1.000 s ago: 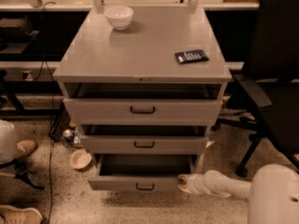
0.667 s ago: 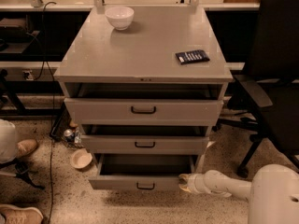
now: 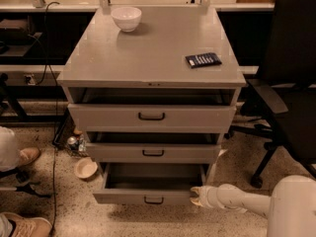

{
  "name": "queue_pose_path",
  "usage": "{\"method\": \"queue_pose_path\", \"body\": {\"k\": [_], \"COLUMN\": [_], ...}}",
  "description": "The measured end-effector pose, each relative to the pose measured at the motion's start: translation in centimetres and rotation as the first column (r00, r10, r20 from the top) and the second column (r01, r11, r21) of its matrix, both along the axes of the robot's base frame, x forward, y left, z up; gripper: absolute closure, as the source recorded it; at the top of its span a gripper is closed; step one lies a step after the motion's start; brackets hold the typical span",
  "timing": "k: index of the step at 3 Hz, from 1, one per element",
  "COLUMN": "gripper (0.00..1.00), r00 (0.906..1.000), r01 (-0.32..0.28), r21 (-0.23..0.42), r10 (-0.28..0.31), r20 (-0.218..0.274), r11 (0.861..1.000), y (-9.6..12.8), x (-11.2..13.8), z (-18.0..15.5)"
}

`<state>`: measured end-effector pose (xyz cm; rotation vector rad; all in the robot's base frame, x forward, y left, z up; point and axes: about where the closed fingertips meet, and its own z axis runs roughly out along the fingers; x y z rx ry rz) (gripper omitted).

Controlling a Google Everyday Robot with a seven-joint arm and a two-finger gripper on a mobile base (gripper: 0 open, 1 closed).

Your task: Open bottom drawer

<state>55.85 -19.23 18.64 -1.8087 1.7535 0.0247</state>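
The fingers (image 3: 196, 196) of the white arm (image 3: 237, 199) sit at the right end of the bottom drawer's (image 3: 123, 197) front, low near the floor; they are slightly spread. That drawer, lowest in the grey cabinet (image 3: 148, 58), stands partly pulled out. Pulling from one corner could skew and jam it, or the smooth, flat front could slip free. Its small black bar handle (image 3: 154, 200) is untouched, and the inside is plain matte grey.
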Motion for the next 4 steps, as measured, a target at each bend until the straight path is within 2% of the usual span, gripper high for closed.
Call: {"method": "queue_pose_path", "body": {"k": [2,3,4], "gripper": [0.38,0.08,0.0], "r00": [1.0,1.0,0.9999], "r01": [-0.004,-0.006,-0.008], "r21": [0.003,0.005,0.006], "r10": [0.004,0.006,0.008], "r20": [-0.004,-0.006,-0.008], "r11": [1.0,1.0,1.0], "y": [0.35,0.58,0.73], "x": [-0.13,-0.23,-0.3], "z": [-0.21,-0.34,-0.44]}}
